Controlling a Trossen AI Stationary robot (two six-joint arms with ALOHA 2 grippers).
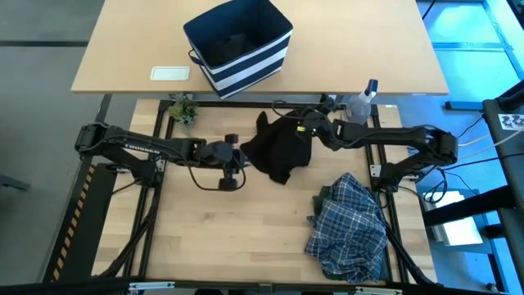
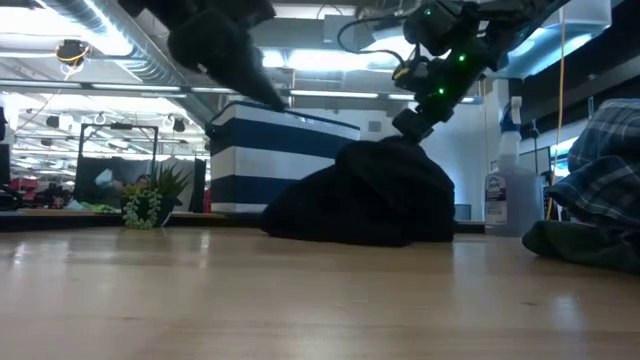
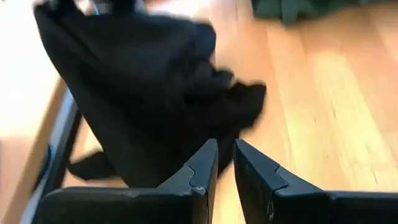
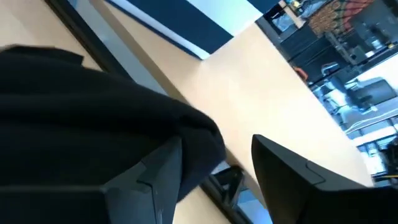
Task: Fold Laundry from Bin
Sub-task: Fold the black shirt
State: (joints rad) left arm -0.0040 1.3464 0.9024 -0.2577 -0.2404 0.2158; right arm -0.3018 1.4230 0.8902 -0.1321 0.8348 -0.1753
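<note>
Nearest you, the plaid shirt (image 1: 350, 225) lies heaped; your right gripper (image 1: 306, 129) stands open over the black garment (image 1: 280, 147), your left gripper (image 1: 243, 160) nearly closed, empty beside it

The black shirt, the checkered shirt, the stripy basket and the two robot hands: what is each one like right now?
black garment: crumpled in a heap on the table.
plaid shirt: bunched up, lying on a dark olive-green garment.
bin: upright on the far table, something dark inside.
left gripper: nearly shut, empty, beside the black garment.
right gripper: open, at the black garment's top.
</note>
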